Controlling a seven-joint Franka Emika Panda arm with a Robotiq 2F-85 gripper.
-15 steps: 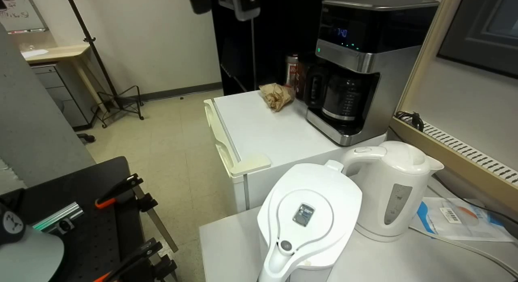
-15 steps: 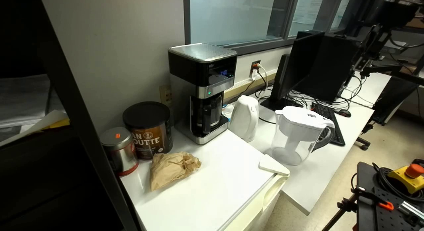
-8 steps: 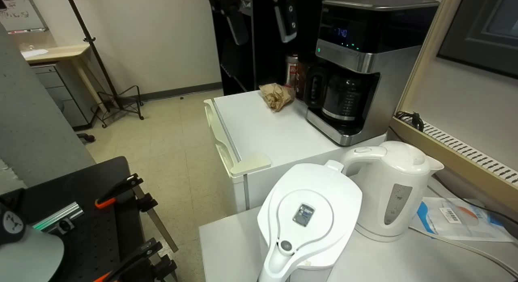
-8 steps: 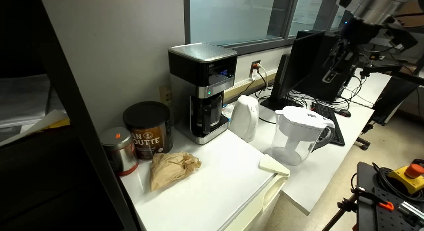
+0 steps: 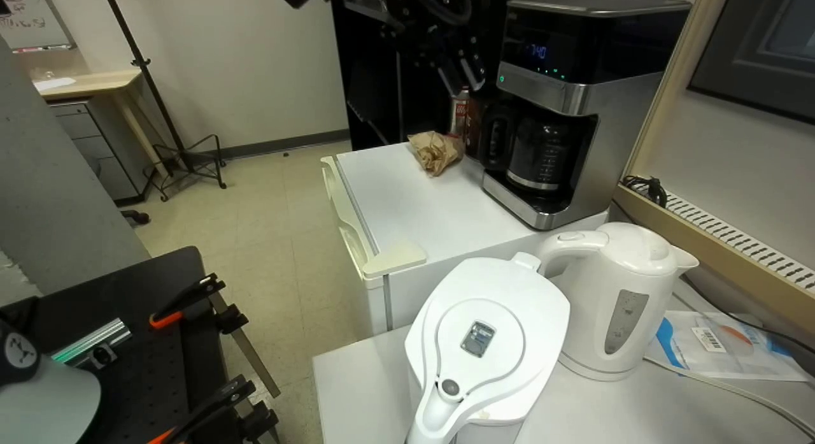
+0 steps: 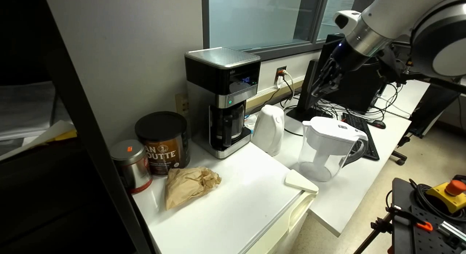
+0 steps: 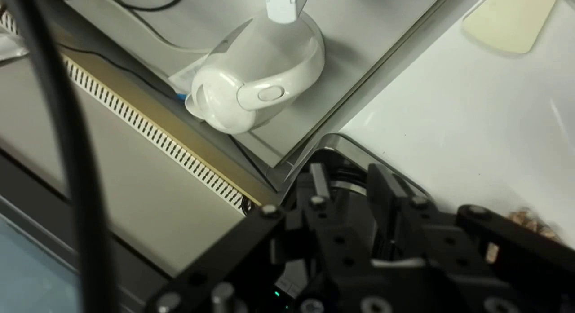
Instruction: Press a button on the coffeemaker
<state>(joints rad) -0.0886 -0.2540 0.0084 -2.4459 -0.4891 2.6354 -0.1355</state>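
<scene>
The coffeemaker is black and steel, with a dark glass carafe in its bay. Its black front panel has a lit blue clock and small green lights. A green-lit button shows on the silver band. My gripper hangs in the air in front of the machine, apart from it in an exterior view. In the wrist view my gripper stands partly open. Nothing is between its fingers; the carafe and steel base show behind the gap. The gripper hides most of the panel there.
A white kettle and a white-lidded pitcher stand beside the machine. On the white fridge top lie a paper bag and coffee cans. Monitors stand behind the arm.
My arm has swung further into view, and the gripper has come lower and closer to the coffeemaker. Its fingers have drawn much nearer to each other. The objects around have not moved.
</scene>
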